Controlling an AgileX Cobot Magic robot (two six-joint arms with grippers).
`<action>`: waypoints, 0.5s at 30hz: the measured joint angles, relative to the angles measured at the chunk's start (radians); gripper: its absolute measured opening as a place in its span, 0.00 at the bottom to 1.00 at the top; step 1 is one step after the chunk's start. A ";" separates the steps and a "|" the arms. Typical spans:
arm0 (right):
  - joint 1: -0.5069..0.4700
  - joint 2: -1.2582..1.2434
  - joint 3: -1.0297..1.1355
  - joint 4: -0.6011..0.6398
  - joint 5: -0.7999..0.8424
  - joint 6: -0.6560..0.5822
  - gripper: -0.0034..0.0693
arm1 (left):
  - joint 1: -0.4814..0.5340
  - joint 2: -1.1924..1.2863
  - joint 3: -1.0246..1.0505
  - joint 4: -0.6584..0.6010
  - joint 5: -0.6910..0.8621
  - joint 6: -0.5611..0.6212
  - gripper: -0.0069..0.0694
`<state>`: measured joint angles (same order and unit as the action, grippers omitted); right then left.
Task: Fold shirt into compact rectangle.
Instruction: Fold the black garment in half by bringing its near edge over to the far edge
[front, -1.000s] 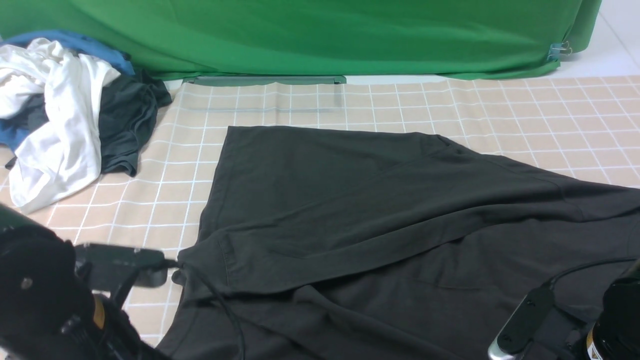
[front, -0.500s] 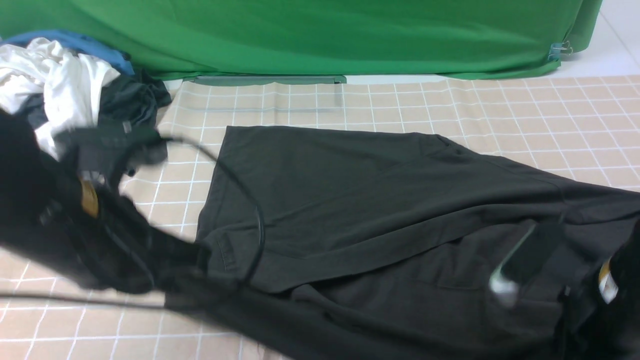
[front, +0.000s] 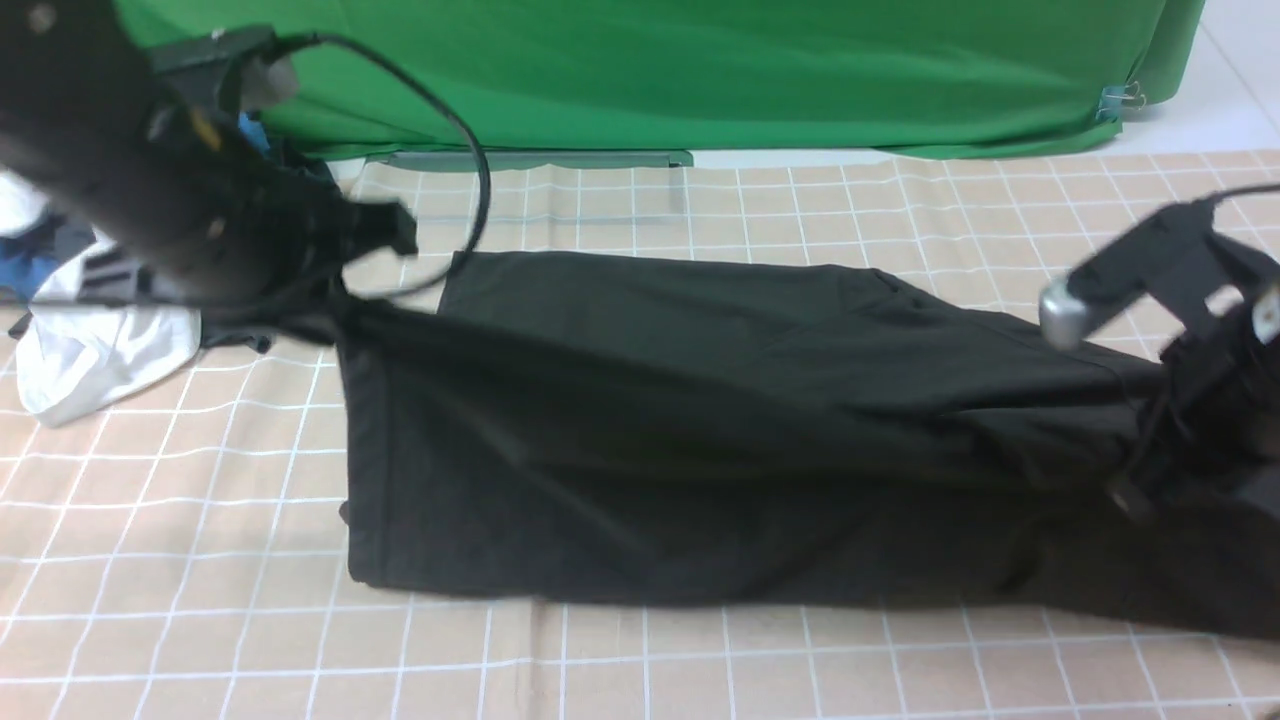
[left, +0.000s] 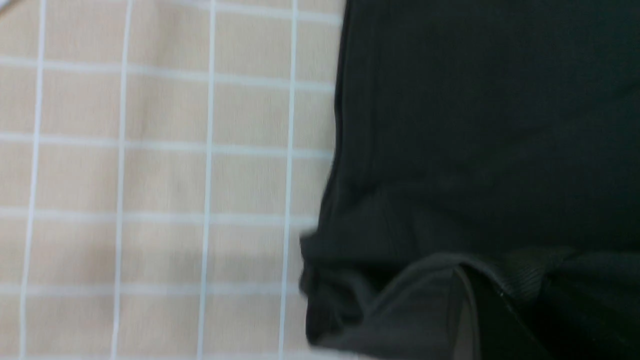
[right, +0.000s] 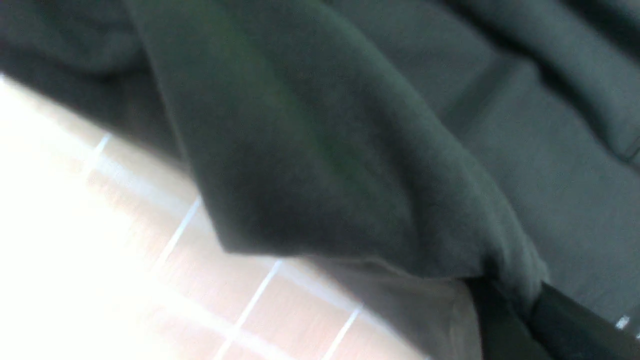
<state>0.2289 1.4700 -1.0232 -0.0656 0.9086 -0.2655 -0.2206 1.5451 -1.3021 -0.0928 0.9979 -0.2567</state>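
The black shirt (front: 700, 420) lies stretched across the checked table, its near edge lifted and drawn toward the back so that a folded layer hangs between the two arms. My left gripper (front: 335, 295) is raised at the back left, shut on the shirt's left corner; in the left wrist view the hem (left: 525, 265) bunches over the gripper (left: 467, 275). My right gripper (front: 1140, 480) is at the far right, shut on the shirt's other end; in the right wrist view the grey cloth (right: 325, 150) is pinched at the gripper (right: 505, 292). No print shows.
A pile of white, blue and dark garments (front: 90, 350) lies at the back left, partly behind my left arm. A green backdrop (front: 700, 70) hangs along the back with a flat bar (front: 530, 160) at its foot. Checked tablecloth (front: 700, 660) shows in front.
Both arms have risen from the near edge and swung toward the back, taking the shirt's near edge with them. The shirt now forms a long taut band. The right gripper has closed on the cloth.
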 joint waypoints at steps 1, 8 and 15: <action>-0.016 0.048 -0.027 0.003 -0.009 0.000 0.14 | 0.021 0.041 -0.032 -0.011 -0.004 0.003 0.13; -0.085 0.285 -0.222 0.007 -0.032 0.000 0.14 | 0.095 0.318 -0.282 -0.049 -0.012 0.018 0.13; -0.094 0.493 -0.436 0.003 -0.067 0.010 0.14 | 0.100 0.545 -0.538 -0.066 0.033 0.026 0.12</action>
<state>0.1347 1.9630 -1.4590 -0.0630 0.8411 -0.2555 -0.1208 2.0897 -1.8397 -0.1585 1.0313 -0.2310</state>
